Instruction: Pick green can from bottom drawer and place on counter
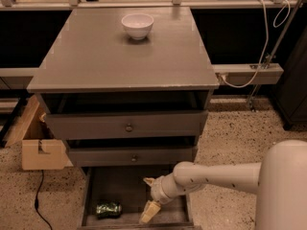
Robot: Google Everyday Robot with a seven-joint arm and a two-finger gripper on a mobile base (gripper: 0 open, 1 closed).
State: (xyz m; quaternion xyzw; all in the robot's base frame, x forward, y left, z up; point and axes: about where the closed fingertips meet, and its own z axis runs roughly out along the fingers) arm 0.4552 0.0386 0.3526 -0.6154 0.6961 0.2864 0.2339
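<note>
Green can (108,210) lies on its side on the dark floor of the pulled-out bottom drawer (120,186), near the front left corner. Its shiny green skin looks dented and uneven, with pale marks. The gripper (148,197) hangs over the drawer's right part, apart from the can, fingers spread and holding nothing.
</note>
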